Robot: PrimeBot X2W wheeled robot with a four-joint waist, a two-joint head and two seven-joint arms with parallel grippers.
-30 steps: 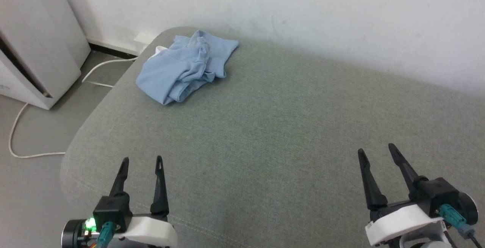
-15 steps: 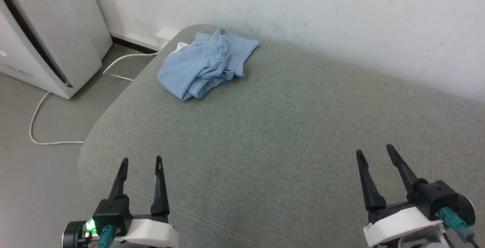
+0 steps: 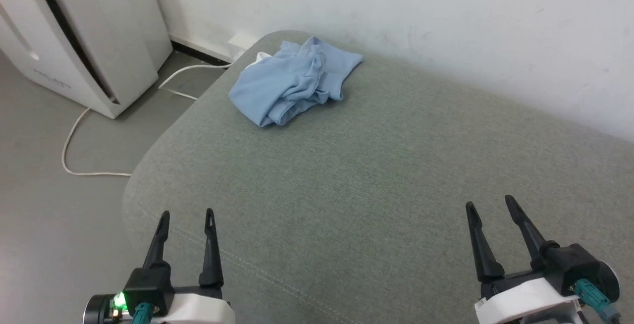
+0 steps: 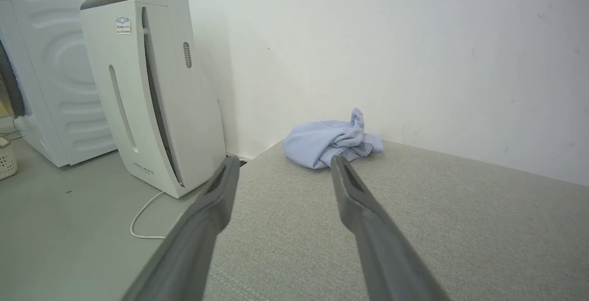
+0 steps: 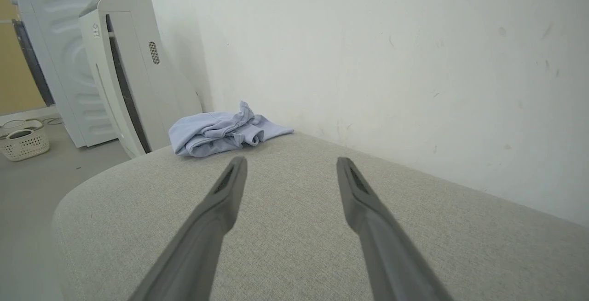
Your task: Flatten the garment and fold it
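Observation:
The garment is a light blue shirt lying crumpled in a heap at the far left corner of a grey-green cushioned surface, close to the wall. A bit of white fabric peeks out at its far left edge. It also appears in the left wrist view as the garment and in the right wrist view as the garment. My left gripper hovers open over the near left edge, far from the shirt. My right gripper is open at the near right, holding nothing.
A white wall runs behind the cushion. A tall white appliance stands on the floor to the left, with a white cable trailing across the grey floor. A white basket sits on the floor further left.
The head camera has turned to the left, so the whole scene has slid rightward in the picture. Both grippers stay open and the shirt lies as before.

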